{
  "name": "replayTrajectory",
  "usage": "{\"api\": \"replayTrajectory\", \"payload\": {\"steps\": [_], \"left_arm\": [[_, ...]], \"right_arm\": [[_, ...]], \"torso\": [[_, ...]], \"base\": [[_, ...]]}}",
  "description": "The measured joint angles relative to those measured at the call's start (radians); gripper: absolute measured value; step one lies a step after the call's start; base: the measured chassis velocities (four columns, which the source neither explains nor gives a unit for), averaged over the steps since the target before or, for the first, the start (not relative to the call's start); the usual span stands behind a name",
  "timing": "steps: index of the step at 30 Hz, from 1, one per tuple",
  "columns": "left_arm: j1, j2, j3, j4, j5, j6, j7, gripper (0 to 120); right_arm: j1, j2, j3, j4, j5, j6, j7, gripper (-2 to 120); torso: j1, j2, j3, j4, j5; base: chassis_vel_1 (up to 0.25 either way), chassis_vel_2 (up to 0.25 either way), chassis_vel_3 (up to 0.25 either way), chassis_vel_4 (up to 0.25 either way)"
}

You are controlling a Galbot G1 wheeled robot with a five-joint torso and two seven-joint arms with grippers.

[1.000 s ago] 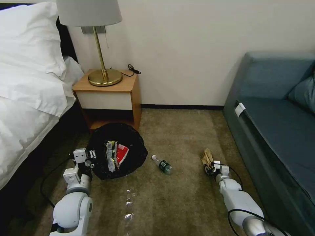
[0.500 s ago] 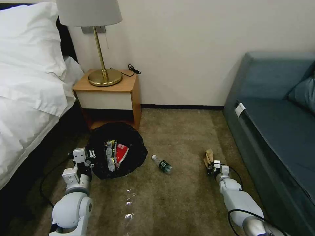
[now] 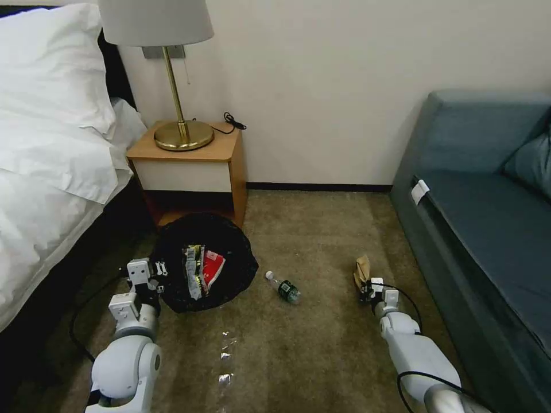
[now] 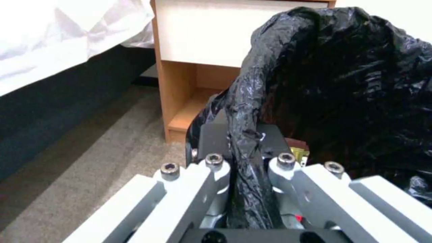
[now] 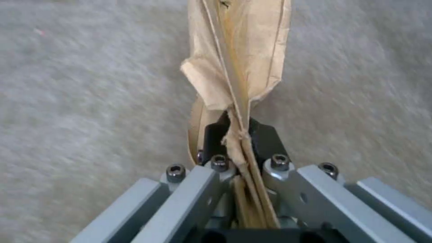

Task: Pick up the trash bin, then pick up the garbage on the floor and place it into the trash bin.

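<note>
Item: trash bin (image 3: 204,261), round, lined with a crinkled black bag folded over the rim. Location: on or just above the carpet in front of the nightstand (image 3: 186,166), beside the bed (image 3: 51,172); whether it is clear of the floor cannot be told. Held by the left gripper (image 4: 245,148), its fingers clamped together on the bag-covered rim at the bin's left side. Likely purpose of this hold: mouth kept upward and open to receive litter.

Contents of bin: red-and-white wrapper (image 3: 213,269) and dark-and-yellow snack wrapper (image 3: 194,272), lying side by side inside.

Item: crumpled brown paper (image 3: 361,271). Location: on the right, near the blue sofa (image 3: 488,218), well apart from the bin. Held by the right gripper (image 5: 238,138), fingers closed on its lower folded edge, the remainder standing up beyond the fingertips. The thin pinch appears secure, though loose paper may slip or tear.

Item: small clear bottle (image 3: 283,286), green label, on its side on the carpet between the two arms, untouched.

Left arm: extended forward and low, wrist level with the bin rim.

Right arm: extended forward and low toward the carpet, gripper pointing away from the robot.

Status, as judged: two pieces binned, one in hand, one still on the floor.
</note>
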Motion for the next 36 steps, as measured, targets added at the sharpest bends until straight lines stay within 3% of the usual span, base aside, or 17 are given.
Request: {"api": "replayTrajectory", "payload": {"steps": [17,36], "left_arm": [[-0.017,-0.001,-0.007,0.030,-0.008,-0.004,0.003,5],[-0.065,-0.026,0.020,0.091,0.007,-0.013,0.002,5]], "right_arm": [[-0.005,0.023,-0.109,0.096,0.005,0.135,0.010,2],[-0.092,-0.009,-0.299,0.458,0.036,0.173,0.124,2]], "torso": [[0.000,0.000,0.000,0.0001,-0.0001],[0.000,0.000,0.000,0.0001,-0.0001]], "base": [[0.000,0.000,0.000,0.000],[0.000,0.000,0.000,0.000]]}}
